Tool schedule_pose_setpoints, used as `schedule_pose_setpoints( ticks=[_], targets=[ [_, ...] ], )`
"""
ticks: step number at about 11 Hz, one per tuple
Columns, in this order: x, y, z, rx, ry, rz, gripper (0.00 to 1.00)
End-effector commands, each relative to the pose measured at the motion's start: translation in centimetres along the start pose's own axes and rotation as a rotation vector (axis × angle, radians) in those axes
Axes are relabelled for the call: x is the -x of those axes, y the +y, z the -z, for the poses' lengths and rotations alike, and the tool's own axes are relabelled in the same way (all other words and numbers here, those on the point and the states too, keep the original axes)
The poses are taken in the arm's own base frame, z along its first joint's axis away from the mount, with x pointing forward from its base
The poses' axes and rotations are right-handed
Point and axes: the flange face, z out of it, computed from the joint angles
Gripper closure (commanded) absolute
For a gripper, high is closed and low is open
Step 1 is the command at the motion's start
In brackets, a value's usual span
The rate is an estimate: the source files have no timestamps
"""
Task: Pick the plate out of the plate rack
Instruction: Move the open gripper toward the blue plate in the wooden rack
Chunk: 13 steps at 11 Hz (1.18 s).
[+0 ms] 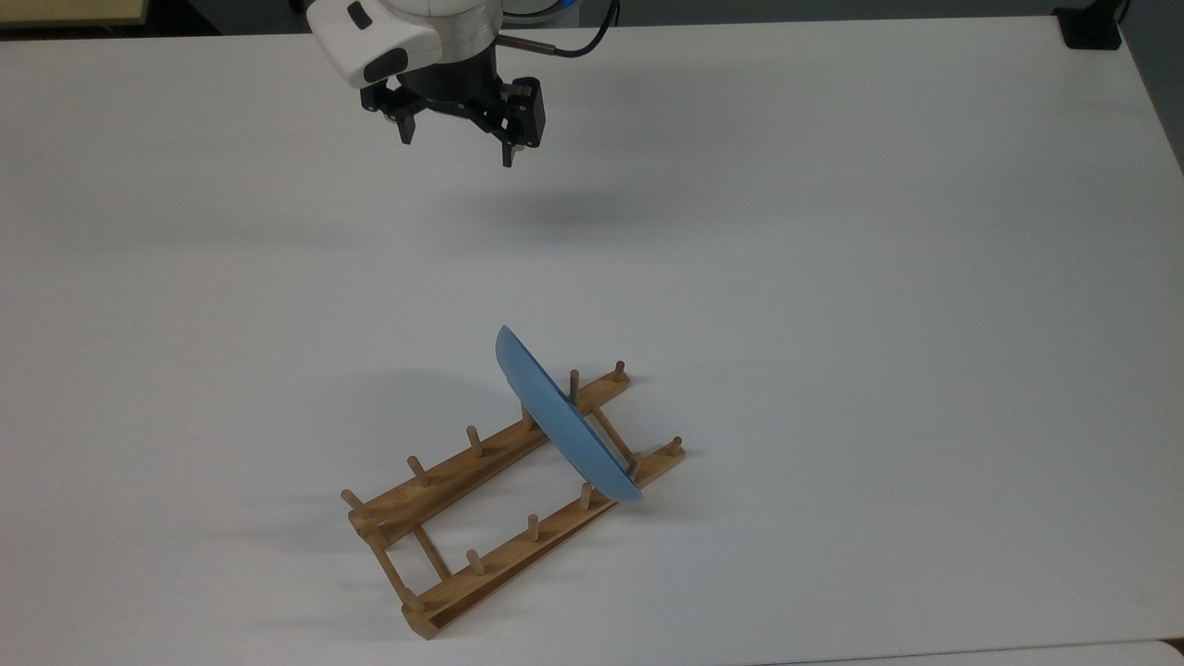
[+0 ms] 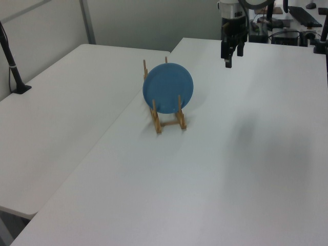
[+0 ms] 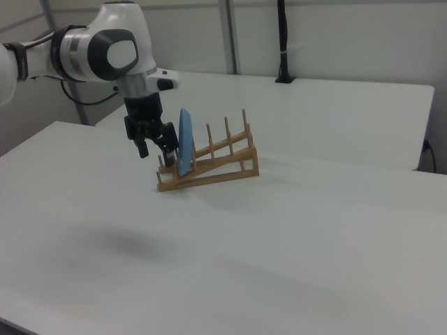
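**While the black two-finger gripper hangs open up top, the blue plate sits in its rack**

As we scan the top view from its left, we meet the light-brown wooden plate rack [image 1: 481, 504] first, lying slantwise on the white table [image 1: 879, 324] with its two long rails, thin crossbars and upright pegs on show. At the rack's end toward the top view's right, we see the round, glossy blue plate [image 1: 564, 421] standing on edge between the pegs, tilted, with its upper rim leaning toward the top view's left. Up near the top edge, well apart from the plate, we have the black two-finger gripper [image 1: 455, 153] on its white arm [image 1: 407, 32], fingers spread with a plain gap between them and nothing held. Its soft shadow lies on the table below it.

Over to the left view, and from its left we pass a second white table [image 2: 66, 118], then the plate [image 2: 168, 88] face-on to us, upright in the rack [image 2: 169, 120]. Further to the left view's right and higher, we find the gripper [image 2: 229, 57] pointing down above the table, clear of the plate.

In the right view we start with the arm [image 3: 105, 49] at the right view's left, its gripper [image 3: 155, 146] overlapping the rack's low end as we look at it. Just to its right we see the plate [image 3: 184, 143] edge-on in the rack [image 3: 209, 164], whose rails climb toward the right view's right.
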Motion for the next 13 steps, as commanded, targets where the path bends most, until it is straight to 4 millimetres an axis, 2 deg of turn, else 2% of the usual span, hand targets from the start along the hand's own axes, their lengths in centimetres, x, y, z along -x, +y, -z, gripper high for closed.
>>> schedule_pose_setpoints(
  ticks=[1, 5, 7, 8, 9, 10, 11, 13],
  targets=[
    [0.0, -0.2, 0.3, 0.013, 0.003, 0.020, 0.00],
    [-1.3, 0.1, 1.1, 0.046, 0.112, 0.038, 0.00],
    [-1.8, -0.1, 2.5, 0.099, 0.183, 0.060, 0.00],
    [-2.0, -0.2, 3.9, 0.104, 0.217, 0.062, 0.00],
    [-2.0, -1.6, 4.8, 0.114, 0.265, 0.092, 0.00],
    [-2.0, -4.2, 5.3, 0.131, 0.324, 0.146, 0.00],
    [-2.8, -5.3, 4.9, 0.149, 0.383, 0.170, 0.00],
    [-5.1, -7.6, 4.1, 0.225, 0.469, 0.228, 0.18]
  ],
)
